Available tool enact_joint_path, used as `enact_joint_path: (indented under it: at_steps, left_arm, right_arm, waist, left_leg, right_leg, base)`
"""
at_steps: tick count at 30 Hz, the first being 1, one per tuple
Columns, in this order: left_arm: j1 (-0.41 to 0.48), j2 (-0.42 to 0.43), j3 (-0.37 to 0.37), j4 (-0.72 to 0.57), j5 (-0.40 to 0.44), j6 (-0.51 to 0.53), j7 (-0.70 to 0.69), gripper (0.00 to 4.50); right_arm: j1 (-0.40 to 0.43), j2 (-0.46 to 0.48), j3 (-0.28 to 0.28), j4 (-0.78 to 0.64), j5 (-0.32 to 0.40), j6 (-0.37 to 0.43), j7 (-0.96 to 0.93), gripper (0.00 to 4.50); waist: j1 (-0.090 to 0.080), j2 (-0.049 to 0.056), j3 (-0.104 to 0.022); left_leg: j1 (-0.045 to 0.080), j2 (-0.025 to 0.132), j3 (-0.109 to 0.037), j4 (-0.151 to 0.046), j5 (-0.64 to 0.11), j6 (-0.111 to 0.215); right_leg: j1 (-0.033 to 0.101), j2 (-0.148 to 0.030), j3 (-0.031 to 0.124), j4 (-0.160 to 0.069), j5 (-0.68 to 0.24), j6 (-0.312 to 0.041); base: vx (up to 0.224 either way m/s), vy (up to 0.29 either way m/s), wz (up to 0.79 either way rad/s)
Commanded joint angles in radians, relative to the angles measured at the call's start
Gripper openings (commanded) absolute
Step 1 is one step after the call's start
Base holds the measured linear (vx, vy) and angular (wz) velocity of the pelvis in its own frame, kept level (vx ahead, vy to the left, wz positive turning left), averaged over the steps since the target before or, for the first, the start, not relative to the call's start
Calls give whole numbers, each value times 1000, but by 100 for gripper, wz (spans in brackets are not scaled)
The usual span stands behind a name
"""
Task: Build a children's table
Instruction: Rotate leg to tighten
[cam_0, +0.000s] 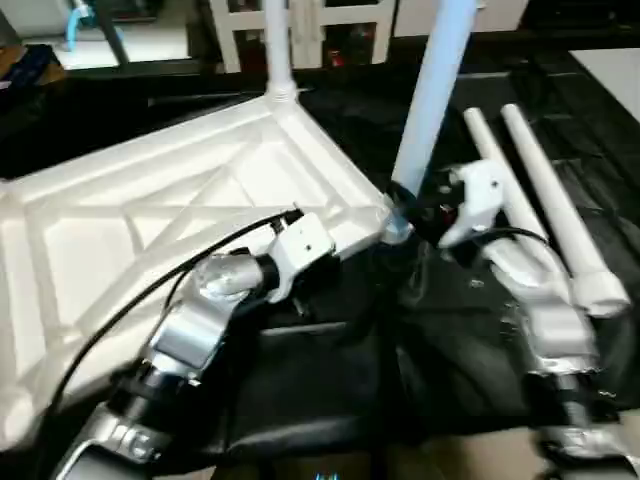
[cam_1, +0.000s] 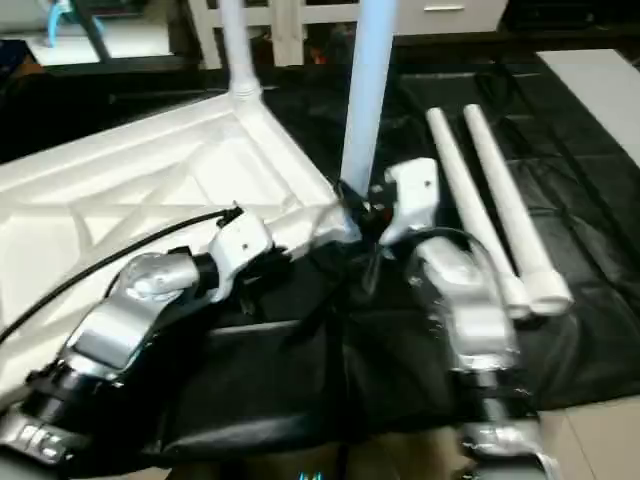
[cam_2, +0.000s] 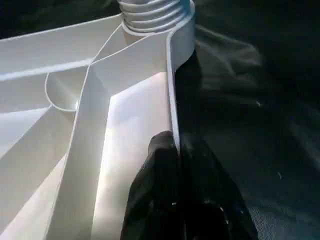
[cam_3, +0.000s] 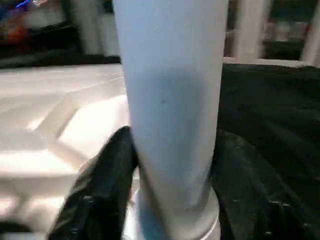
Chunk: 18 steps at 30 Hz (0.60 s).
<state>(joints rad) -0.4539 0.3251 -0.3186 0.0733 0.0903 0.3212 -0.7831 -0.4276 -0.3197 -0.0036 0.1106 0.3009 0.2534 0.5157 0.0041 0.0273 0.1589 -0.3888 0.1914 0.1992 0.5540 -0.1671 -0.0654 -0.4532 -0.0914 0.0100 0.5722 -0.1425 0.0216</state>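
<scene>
**Both grippers at the near corner of the upturned table top**

The right gripper (cam_3: 170, 200) has its two black fingers (cam_3: 100, 190) spread on either side of the base of an upright leg (cam_0: 430, 100); whether they press the tube cannot be told. That leg stands in the corner socket of the table top (cam_0: 150, 230) nearest the robot, leaning slightly toward one o'clock.

The left gripper (cam_2: 177, 195) is pinched shut on the thin raised side rim (cam_2: 170, 100) of the top, one finger inside the wall and one outside, just short of the same corner, at about nine o'clock from the right gripper.

The top lies underside up on a black cloth (cam_0: 330, 390), its crossed ribs showing. A second leg (cam_0: 278, 50) stands in the far corner socket at about eleven o'clock. Two loose legs (cam_0: 550, 210) lie side by side on the cloth at about three o'clock from the right gripper. A white shelving frame (cam_0: 330, 30) stands beyond, at twelve o'clock.
</scene>
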Motion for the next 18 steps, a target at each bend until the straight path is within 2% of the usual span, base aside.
enact_joint_path:
  at_steps: [1, 2, 3, 4, 6, 8, 9, 13, 16, 18]
  left_arm:
    - [48, 10, -63, -7, -36, -30, -118, 0]
    - [58, 22, -52, -15, -44, -31, -129, 0]
    - [86, 58, -28, -46, -71, -31, -154, 0]
    - [89, 63, -25, -50, -75, -31, -157, 0]
    - [104, 87, -17, -64, -91, -36, -166, 0]
    - [112, 101, -14, -69, -98, -41, -170, 0]
    - [116, 106, -11, -68, -98, -46, -173, 0]
    - [119, 105, -9, -69, -96, -48, -177, 0]
    - [120, 106, -10, -73, -98, -46, -178, 0]
    - [122, 109, -12, -78, -102, -45, -177, 0]
  right_arm:
    - [3, -22, -33, -7, 4, 17, 14, 268]
    - [13, -57, -32, -26, 15, 21, 59, 287]
    - [51, -157, -37, -82, 56, 52, 190, 287]
    - [56, -170, -37, -90, 62, 58, 206, 300]
    - [77, -221, -44, -115, 81, 73, 270, 304]
    - [84, -242, -56, -121, 97, 82, 299, 304]
    - [85, -247, -66, -118, 114, 88, 313, 280]
    - [84, -246, -64, -111, 137, 100, 325, 262]
    - [85, -247, -60, -115, 142, 103, 328, 239]
    - [87, -248, -52, -121, 148, 110, 332, 221]
  waist:
    - [6, -7, -63]
    - [5, -8, -64]
    - [10, -5, -69]
    - [20, -7, -72]
    - [27, -5, -70]
    - [28, -4, -71]
    - [29, -6, -69]
    - [27, -9, -65]
    - [27, -8, -64]
    - [27, -10, -65]
  left_leg:
    - [14, 17, 0, -57, -204, 79]
    - [10, 15, 1, -55, -179, 85]
    - [16, 16, 2, -52, -142, 99]
    - [21, 19, 1, -48, -100, 124]
    - [16, 18, 4, -43, -57, 159]
    - [17, 18, 5, -41, -53, 174]
    - [16, 19, 5, -43, -71, 172]
    - [18, 22, 4, -48, -139, 137]
    - [20, 22, 4, -49, -170, 113]
    - [19, 21, 3, -48, -168, 110]
  right_leg:
    - [51, -8, 7, -56, -115, -214]
    - [54, -8, 7, -51, -83, -227]
    - [58, -6, 5, -44, -22, -250]
    - [66, -6, 7, -36, 55, -269]
    - [66, -8, 6, -29, 118, -286]
    - [66, -9, 5, -29, 104, -299]
    - [65, -12, 5, -33, 62, -300]
    - [63, -16, 6, -45, -94, -283]
    - [59, -17, 8, -49, -150, -265]
    - [59, -16, 9, -48, -151, -259]
  base:
    - [55, -1, 3]
    - [58, 1, 2]
    - [54, 8, 2]
    - [54, 8, 2]
    - [29, 5, 1]
    - [0, 0, 0]
    - [0, 0, 0]
    - [0, 0, 0]
    - [0, 0, 0]
    - [0, 0, 0]
